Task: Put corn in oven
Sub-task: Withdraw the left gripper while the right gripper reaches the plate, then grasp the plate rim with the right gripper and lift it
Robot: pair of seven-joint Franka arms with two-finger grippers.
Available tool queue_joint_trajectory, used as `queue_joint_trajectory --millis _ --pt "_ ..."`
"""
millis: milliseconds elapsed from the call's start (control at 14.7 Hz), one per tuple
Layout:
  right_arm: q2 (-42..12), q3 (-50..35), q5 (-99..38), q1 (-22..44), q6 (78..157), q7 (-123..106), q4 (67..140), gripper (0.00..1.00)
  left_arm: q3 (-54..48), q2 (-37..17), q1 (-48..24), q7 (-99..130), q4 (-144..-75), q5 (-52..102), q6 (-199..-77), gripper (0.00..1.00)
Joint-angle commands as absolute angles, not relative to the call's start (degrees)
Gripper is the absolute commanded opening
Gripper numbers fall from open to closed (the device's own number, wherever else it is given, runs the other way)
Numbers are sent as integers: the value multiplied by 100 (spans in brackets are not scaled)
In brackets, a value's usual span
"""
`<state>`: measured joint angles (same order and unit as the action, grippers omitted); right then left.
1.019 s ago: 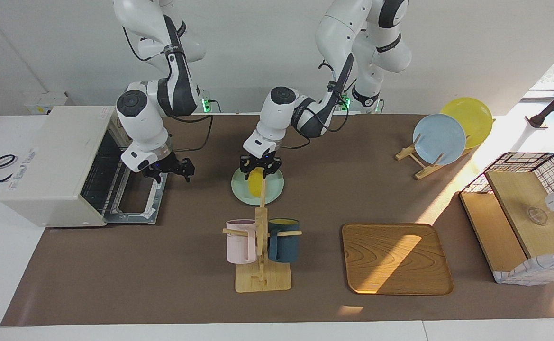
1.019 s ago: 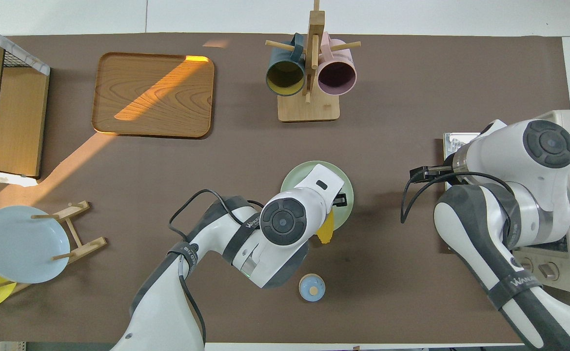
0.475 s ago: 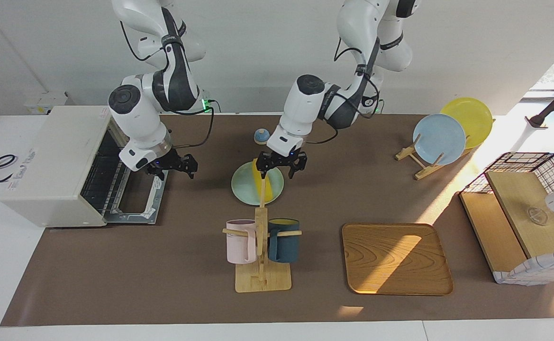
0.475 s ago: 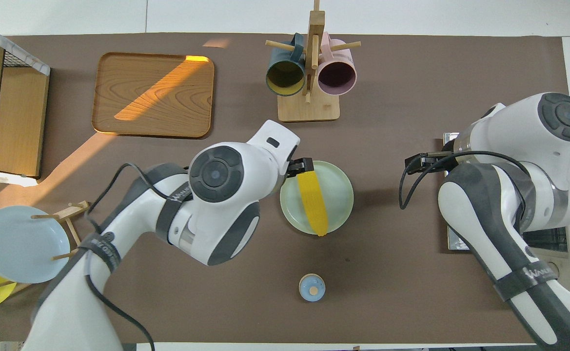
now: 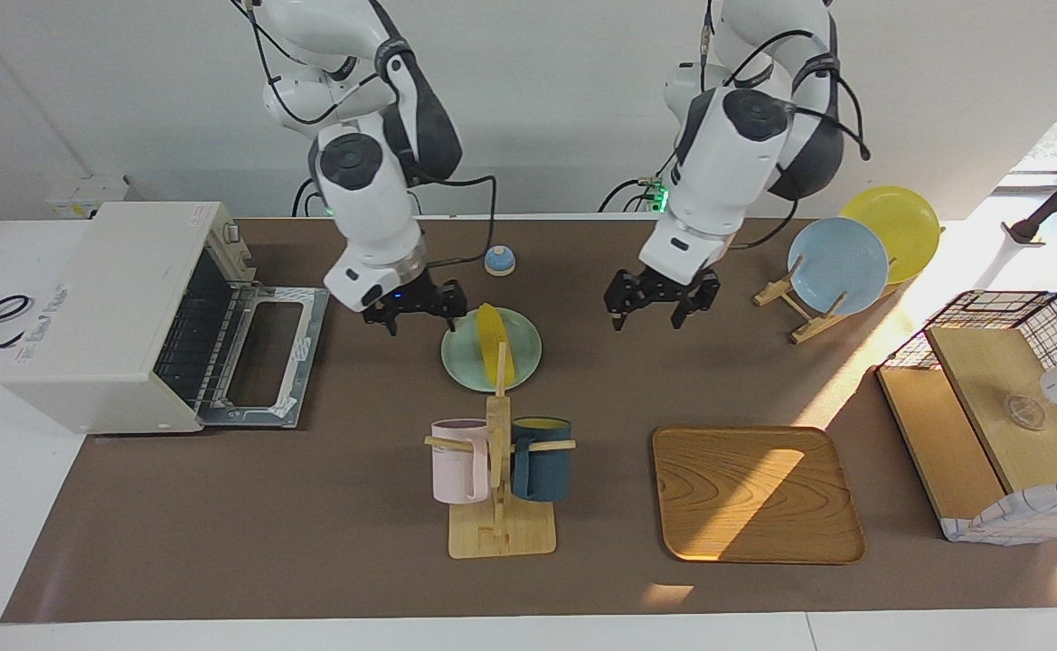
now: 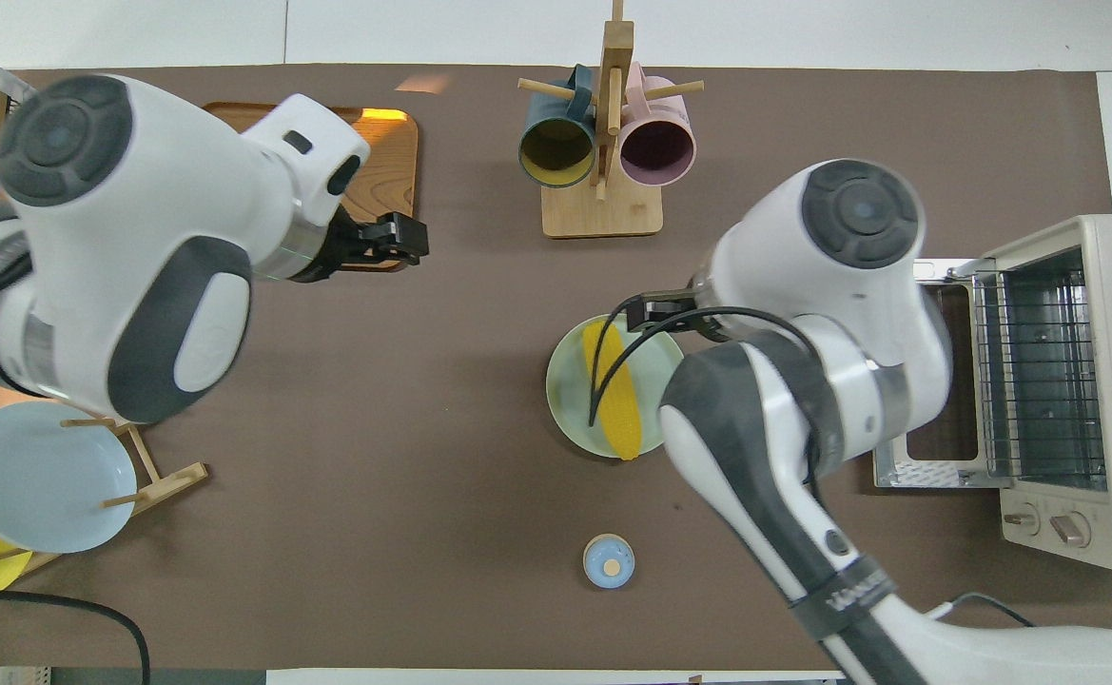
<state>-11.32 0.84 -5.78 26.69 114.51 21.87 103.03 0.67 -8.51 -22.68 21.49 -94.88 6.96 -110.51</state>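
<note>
Brown matte table point(image 5: 221, 506): glossy tapered corn point(image 5: 491, 342) on round plate point(image 5: 465, 362).

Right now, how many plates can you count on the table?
3: a pale green plate lying flat under the corn, and a blue plate and a yellow plate upright in the wooden rack.

The long yellow glossy corn cob point(image 5: 493, 342) is lying on the round pale-green plate point(image 5: 522, 361), just beside the right end effector point(image 5: 416, 312) hovering over the brown worktop point(image 5: 311, 506). The cream boxy toaster oven point(image 5: 103, 312) is sitting toward the right arm's end. The left end effector point(image 5: 660, 305) is hanging well apart.
</note>
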Motion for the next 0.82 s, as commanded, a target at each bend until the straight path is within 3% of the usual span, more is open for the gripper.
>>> queue_joint_trajectory --millis 0,136,340,475,747 --pt "-2168 132 -74 3530 11741 2802 9521 100 -9 -704 -1733 1496 -9369 467 -10671 100" --pt "-2469 132 184 3796 12048 3032 9474 100 -9 -598 -1486 1092 -9369 326 -10512 100" --pt "-2540 132 176 3955 12243 3093 9641 60 -9 -414 -1310 976 -9369 89 -10223 100" --pt "-2409 123 185 3990 12758 3252 10270 52 -9 -55 -1301 984 -9369 44 -9523 100" --pt "-2303 114 176 4095 12832 3278 10555 49 -9 211 -1318 722 -9352 -193 -8738 100"
